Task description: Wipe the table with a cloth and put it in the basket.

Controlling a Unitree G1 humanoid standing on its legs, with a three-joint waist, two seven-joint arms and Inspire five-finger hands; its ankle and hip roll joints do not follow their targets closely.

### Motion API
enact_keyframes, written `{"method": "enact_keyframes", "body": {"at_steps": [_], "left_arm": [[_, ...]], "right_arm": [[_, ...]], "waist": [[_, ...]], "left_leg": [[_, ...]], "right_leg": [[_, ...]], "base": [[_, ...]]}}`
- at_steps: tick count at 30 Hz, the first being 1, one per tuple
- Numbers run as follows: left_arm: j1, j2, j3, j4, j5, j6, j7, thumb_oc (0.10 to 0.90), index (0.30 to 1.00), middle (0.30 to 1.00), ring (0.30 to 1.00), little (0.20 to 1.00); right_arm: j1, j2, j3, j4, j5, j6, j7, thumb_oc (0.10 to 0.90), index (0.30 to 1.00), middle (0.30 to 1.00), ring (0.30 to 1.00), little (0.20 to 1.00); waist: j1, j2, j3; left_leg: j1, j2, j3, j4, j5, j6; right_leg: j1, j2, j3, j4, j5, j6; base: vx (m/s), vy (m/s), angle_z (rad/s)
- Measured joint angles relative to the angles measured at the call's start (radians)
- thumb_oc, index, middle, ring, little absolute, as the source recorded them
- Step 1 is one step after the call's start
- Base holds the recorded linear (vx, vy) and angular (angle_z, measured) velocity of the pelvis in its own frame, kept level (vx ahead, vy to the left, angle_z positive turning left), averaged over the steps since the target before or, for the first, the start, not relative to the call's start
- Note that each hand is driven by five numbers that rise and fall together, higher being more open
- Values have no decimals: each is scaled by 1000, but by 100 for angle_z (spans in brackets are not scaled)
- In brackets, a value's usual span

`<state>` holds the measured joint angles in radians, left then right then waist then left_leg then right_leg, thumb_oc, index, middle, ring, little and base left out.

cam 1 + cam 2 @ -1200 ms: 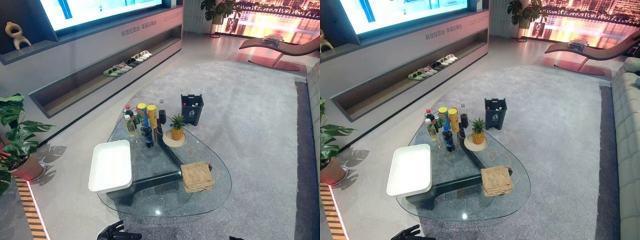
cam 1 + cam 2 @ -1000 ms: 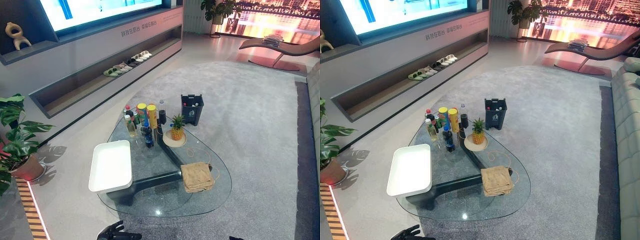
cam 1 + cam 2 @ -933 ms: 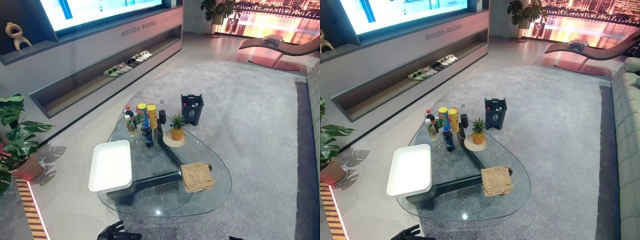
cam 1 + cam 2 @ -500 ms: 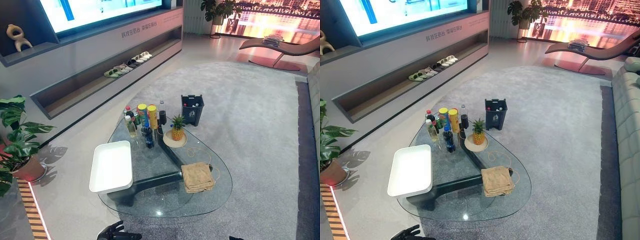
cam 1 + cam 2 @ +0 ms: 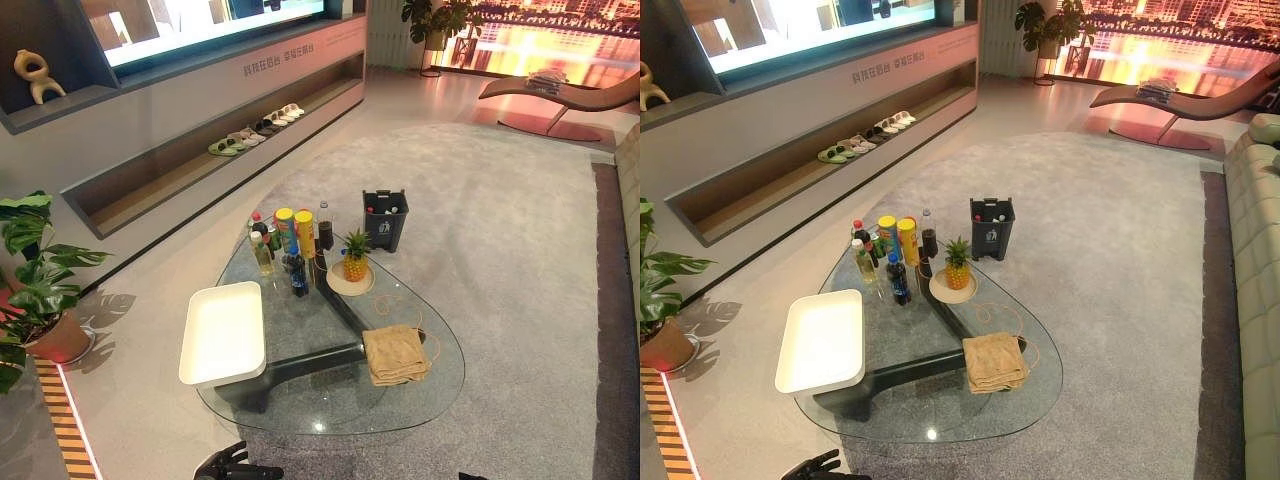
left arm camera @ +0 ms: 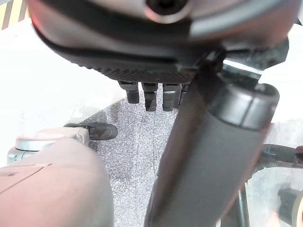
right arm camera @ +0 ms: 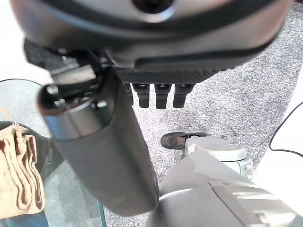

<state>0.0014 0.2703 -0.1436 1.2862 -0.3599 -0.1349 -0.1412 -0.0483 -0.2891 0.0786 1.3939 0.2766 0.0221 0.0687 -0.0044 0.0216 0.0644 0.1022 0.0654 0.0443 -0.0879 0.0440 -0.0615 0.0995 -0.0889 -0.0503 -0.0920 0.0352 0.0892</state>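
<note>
Even, bright indoor light fills the room, with a glowing wide wall screen (image 5: 200, 20) and warm orange glare at the far backdrop. The clear glass oval table (image 5: 420, 395) shows small bright glints. Both wrist views are blurred up close and washed out white at their edges.

Screen picture changed
The large wall screen (image 5: 200, 20) above the long shelf now shows brown and dark shapes instead of blue

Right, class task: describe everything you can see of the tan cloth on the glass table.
The cloth is tan, looks like soft towelling, and is folded into a rough rectangle with layered edges showing at its near side. It lies flat on the glass table, on the right part of the top, nearer the robot than the pineapple. A thin cord loops beside it. No hand touches it.
</note>
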Motion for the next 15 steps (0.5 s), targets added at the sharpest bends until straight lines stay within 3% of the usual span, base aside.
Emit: {"method": "enact_keyframes", "body": {"at_steps": [15], "left_arm": [[3,1,4,1,-2,-4,3,800,900,900,900,900]], "right_arm": [[6,-1,0,2,-2,0,0,800,900,900,900,900]], "waist": [[-1,-1,1]], "left_leg": [[-3,0,0,0,-3,-4]], "right_leg": [[-3,0,2,0,-3,3]], "base": [[49,-4,0]]}}
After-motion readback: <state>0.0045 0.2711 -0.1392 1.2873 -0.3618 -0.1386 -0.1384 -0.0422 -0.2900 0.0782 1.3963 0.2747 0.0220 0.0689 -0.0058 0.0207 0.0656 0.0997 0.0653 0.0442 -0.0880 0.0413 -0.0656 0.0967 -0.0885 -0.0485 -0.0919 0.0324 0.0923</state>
